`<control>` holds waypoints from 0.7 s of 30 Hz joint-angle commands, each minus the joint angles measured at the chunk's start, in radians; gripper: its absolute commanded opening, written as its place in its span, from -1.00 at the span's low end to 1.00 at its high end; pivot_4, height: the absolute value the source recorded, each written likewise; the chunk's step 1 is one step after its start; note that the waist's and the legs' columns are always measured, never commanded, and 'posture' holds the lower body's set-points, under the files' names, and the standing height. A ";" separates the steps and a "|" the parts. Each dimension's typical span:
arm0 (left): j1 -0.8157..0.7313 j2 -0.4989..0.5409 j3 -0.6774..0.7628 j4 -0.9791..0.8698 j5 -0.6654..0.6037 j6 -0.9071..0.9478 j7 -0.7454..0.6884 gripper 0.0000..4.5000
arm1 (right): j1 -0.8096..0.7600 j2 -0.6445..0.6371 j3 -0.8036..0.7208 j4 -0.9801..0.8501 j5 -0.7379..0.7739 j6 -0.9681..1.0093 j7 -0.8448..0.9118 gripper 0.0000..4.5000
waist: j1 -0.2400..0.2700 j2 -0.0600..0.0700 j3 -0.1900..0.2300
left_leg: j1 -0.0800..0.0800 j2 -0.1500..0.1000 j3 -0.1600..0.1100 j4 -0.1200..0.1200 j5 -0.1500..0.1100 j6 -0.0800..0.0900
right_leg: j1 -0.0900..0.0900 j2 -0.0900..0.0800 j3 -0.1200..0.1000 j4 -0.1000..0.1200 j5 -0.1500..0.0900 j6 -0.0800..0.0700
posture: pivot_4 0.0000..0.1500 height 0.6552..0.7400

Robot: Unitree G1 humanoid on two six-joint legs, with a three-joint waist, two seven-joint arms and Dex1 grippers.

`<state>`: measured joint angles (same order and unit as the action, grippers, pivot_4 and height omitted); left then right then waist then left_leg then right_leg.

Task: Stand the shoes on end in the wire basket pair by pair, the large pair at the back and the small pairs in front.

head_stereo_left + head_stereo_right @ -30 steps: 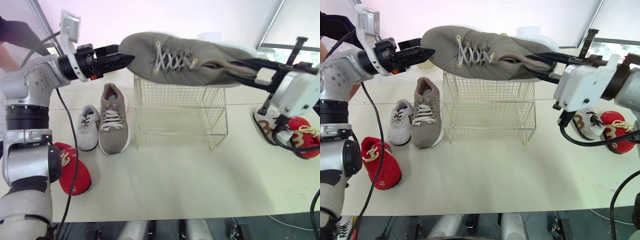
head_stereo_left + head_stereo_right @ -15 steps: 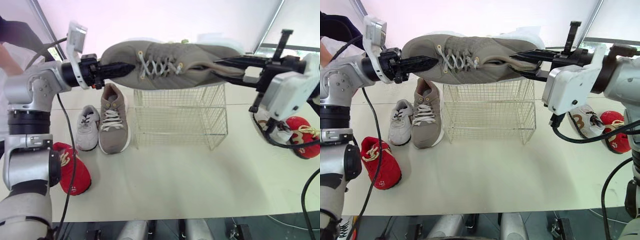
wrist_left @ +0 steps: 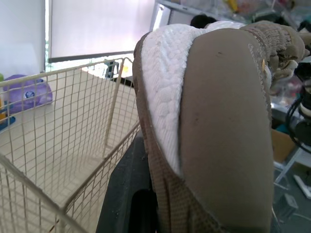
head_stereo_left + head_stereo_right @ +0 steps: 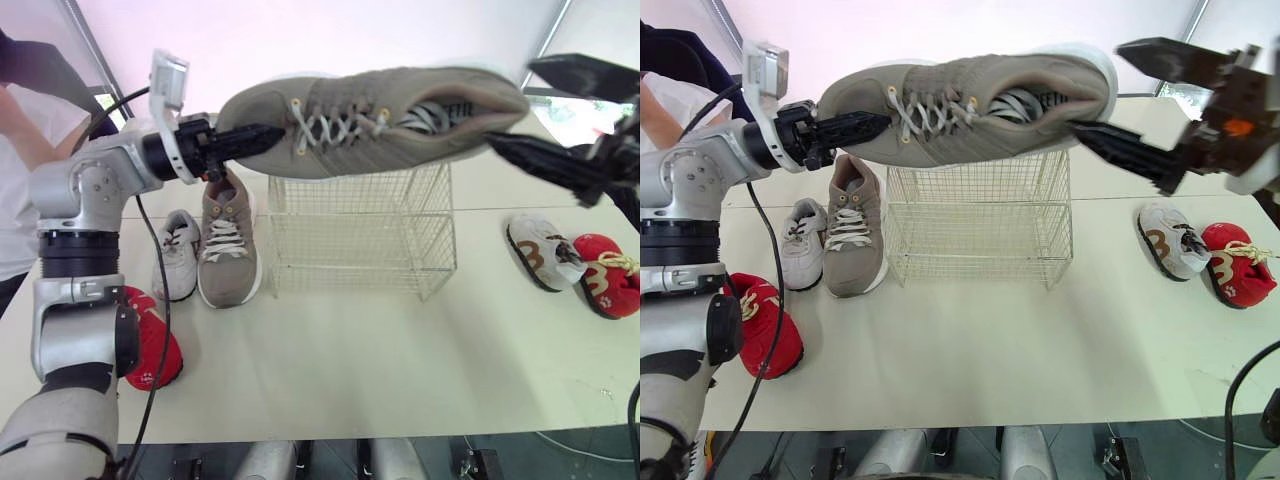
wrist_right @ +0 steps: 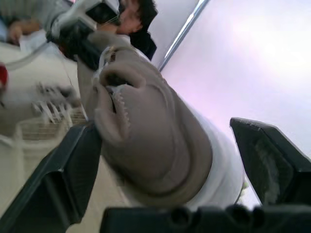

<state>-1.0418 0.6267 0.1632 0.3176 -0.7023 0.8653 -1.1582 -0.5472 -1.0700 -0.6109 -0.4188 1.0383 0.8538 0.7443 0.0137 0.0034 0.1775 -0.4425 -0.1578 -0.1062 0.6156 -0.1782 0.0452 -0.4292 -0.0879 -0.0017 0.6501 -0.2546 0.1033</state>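
Observation:
A large grey shoe (image 4: 370, 120) hangs level above the wire basket (image 4: 360, 230), toe toward my left. My left gripper (image 4: 245, 135) is shut on its toe; the left wrist view has the white sole (image 3: 165, 111) against a black finger (image 3: 129, 194). My right gripper (image 4: 1137, 105) stands open by the heel, one finger above and one below, both off the shoe. The matching large grey shoe (image 4: 228, 240) lies on the table left of the basket, with a small white shoe (image 4: 178, 255) beside it. The basket has no shoes in it.
A red small shoe (image 4: 150, 345) lies near the front left. At the right, a small white shoe (image 4: 538, 252) and a red one (image 4: 607, 275) lie side by side. A person's sleeve (image 4: 30, 70) shows at the far left.
My right gripper has opened, let go of the heel and turned beside it. The left gripper closed on the toe and now carries the shoe alone.

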 commanded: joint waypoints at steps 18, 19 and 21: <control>0.022 -0.121 0.102 -0.183 -0.203 0.108 0.182 -0.76 | 0.089 0.389 0.097 -0.200 0.484 -0.147 -0.557 0.99 | -0.001 0.000 0.000 | 0.001 0.000 0.001 0.003 0.001 0.000 | 0.001 0.000 0.000 0.003 0.000 0.000 | 1.00 1.00; 0.027 -0.124 0.102 -0.189 -0.205 0.110 0.188 -0.76 | 0.075 0.391 0.108 -0.196 0.486 -0.160 -0.558 0.99 | -0.001 0.000 0.000 | 0.001 0.000 0.001 0.003 0.001 0.000 | 0.001 0.000 0.000 0.003 0.000 0.000 | 1.00 1.00; 0.040 -0.129 0.105 -0.204 -0.215 0.113 0.202 -0.76 | 0.029 0.409 0.136 -0.176 0.488 -0.191 -0.570 0.99 | -0.001 0.000 0.000 | 0.001 0.000 0.001 0.003 0.001 0.000 | 0.001 0.000 0.000 0.003 0.000 0.000 | 1.00 1.00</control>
<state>-0.9975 0.4982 0.2653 0.1672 -0.8972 0.9745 -0.9691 -0.4644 -0.6778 -0.4841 -0.5813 1.5039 0.7158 0.1758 0.0123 0.0036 0.1772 -0.4419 -0.1577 -0.1055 0.6187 -0.1771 0.0451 -0.4286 -0.0877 -0.0015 0.6528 -0.2546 0.1032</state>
